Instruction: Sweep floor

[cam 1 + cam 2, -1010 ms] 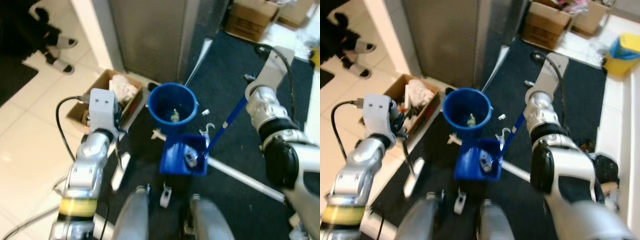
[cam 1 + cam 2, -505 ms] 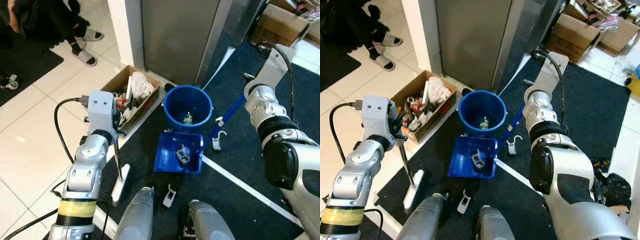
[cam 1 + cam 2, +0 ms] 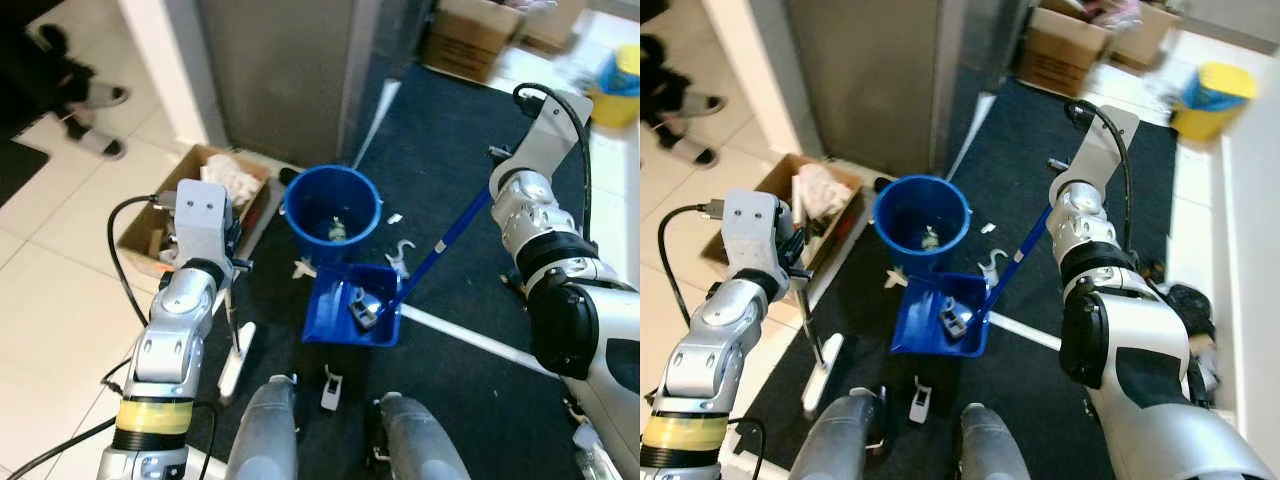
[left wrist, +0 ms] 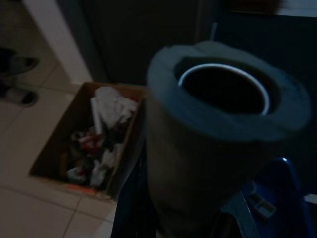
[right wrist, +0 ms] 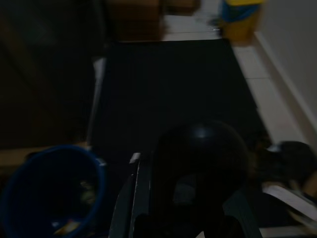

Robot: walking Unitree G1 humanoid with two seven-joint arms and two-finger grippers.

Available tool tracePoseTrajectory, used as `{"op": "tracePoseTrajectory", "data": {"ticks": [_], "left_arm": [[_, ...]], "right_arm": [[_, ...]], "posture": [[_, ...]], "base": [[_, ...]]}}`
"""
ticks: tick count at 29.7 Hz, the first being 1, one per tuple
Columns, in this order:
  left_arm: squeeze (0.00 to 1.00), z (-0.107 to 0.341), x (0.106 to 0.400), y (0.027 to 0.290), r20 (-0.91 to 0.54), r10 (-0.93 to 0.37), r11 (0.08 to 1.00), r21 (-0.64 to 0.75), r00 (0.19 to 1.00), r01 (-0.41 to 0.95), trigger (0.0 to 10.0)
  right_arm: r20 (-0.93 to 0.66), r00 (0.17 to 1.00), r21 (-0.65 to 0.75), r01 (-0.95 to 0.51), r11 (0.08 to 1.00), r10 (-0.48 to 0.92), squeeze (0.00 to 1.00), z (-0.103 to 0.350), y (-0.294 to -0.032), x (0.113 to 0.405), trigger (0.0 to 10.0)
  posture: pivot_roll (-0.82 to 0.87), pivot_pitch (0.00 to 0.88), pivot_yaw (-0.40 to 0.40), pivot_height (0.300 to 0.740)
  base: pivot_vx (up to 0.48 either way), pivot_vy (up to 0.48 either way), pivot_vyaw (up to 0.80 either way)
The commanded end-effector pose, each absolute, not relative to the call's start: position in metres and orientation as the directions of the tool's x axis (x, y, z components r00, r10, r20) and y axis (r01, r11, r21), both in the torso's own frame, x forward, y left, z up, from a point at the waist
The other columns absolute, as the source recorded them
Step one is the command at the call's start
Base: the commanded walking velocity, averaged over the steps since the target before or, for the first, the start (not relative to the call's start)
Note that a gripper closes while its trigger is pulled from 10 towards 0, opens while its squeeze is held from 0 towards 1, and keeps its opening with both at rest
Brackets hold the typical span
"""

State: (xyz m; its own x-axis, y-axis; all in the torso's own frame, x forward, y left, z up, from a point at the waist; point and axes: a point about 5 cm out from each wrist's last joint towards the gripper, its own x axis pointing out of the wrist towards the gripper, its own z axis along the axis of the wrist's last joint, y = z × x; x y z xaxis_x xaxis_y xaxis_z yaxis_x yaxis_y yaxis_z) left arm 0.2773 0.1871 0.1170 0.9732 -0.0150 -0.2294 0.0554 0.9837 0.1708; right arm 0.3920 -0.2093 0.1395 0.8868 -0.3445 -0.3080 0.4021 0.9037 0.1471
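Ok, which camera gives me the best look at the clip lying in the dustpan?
The left eye view: the grey clip lies unobstructed inside the blue dustpan. The right eye view shows the same clip, slightly smaller. The left wrist view catches it dimly at its edge; the right wrist view is too dark to tell.

The silver left arm [image 3: 178, 330] reaches forward, its wrist bent downward. The silver right arm [image 3: 545, 250] extends forward, wrist raised. Two grey legs [image 3: 262, 440] stand below.
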Motion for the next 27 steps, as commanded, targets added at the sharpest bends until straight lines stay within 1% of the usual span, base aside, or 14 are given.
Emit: {"op": "tracePoseTrajectory", "data": {"ticks": [1,13,18,27], "left_arm": [[0.00,0.118,0.278,0.185,-0.222,-0.015,0.982,0.179,0.975,0.055,10.0],[0.00,0.118,0.279,0.187,-0.223,-0.002,0.983,0.178,0.975,0.043,10.0],[0.00,0.115,0.279,0.195,-0.241,0.045,0.985,0.174,0.969,-0.003,10.0],[0.00,0.116,0.279,0.196,-0.243,0.051,0.985,0.174,0.969,-0.008,10.0]], "right_arm": [[-0.285,0.893,0.149,0.401,0.904,-0.349,0.00,0.147,-0.212,0.394,10.0],[-0.283,0.898,0.151,0.388,0.909,-0.336,0.00,0.147,-0.209,0.395,10.0],[-0.284,0.899,0.152,0.386,0.910,-0.334,0.00,0.146,-0.209,0.395,10.0],[-0.286,0.899,0.155,0.385,0.910,-0.331,0.00,0.145,-0.208,0.394,10.0]], "posture": [[0.13,0.071,-0.071,0.740],[0.13,0.072,-0.071,0.740],[0.13,0.073,-0.069,0.740],[0.13,0.073,-0.069,0.740]], "base": [[0.000,0.000,0.00],[0.000,0.000,0.00],[0.000,-0.395,0.00],[0.000,-0.423,0.00]]}}
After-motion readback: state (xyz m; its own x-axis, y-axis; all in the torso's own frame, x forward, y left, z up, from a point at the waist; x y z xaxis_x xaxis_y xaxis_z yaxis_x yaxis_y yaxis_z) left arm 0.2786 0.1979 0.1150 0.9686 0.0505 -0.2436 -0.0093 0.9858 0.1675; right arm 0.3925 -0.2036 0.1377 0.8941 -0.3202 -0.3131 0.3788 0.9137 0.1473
